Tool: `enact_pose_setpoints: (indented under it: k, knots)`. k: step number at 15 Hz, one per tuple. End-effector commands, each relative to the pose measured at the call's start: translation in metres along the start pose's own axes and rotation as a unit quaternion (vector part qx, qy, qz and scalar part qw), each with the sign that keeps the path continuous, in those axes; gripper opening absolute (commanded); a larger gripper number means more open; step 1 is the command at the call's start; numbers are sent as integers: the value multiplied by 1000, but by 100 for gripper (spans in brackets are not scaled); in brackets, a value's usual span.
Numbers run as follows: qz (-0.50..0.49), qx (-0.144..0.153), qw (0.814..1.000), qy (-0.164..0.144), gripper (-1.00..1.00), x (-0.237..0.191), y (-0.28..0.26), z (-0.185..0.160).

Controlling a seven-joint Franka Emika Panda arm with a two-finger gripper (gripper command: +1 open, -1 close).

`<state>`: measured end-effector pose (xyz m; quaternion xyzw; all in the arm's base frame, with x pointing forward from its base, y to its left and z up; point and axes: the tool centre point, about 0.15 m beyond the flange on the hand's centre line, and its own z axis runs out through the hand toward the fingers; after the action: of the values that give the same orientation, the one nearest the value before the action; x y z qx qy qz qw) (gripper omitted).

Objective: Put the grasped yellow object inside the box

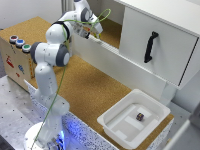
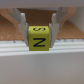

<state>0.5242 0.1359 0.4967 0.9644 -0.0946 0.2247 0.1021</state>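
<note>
- Your fingers [image 2: 21,31] are clamped on the yellow object [image 2: 38,37], one on each side; the wrist view shows it as a small cube with black marks on its face.
- The gripper [image 1: 93,31] hangs at the white front rim of the cabinet [image 1: 150,75], cork-brown floor beyond it.
- You are in the carry-over step: the cube looks level with the rim, though the blur leaves that uncertain.
- Next, you need to move it away from the rim and over the white tub, lower, then part the fingers.
- The black handle [image 1: 150,46] and the white tub [image 1: 116,123] with its small dark block [image 1: 139,117] lie well apart.
</note>
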Motion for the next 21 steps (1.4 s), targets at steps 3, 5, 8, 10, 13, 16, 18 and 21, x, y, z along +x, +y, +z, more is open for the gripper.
enact_pose_setpoints:
  k: [3, 5, 8, 10, 13, 16, 18, 21]
  knots:
    - [45, 39, 998, 8, -100, -58, 109, 39]
    - [66, 28, 997, -8, -100, -69, 147, 56]
    - [112, -3, 993, -34, -100, -90, 217, 79]
    - [157, -33, 986, -51, -100, -108, 272, 95]
    - [211, -71, 972, -74, -100, -130, 342, 114]
    - [269, -100, 953, -96, -100, -154, 418, 134]
    - [304, -101, 941, -111, -100, -172, 459, 150]
    - [330, -101, 928, -139, -100, -196, 488, 177]
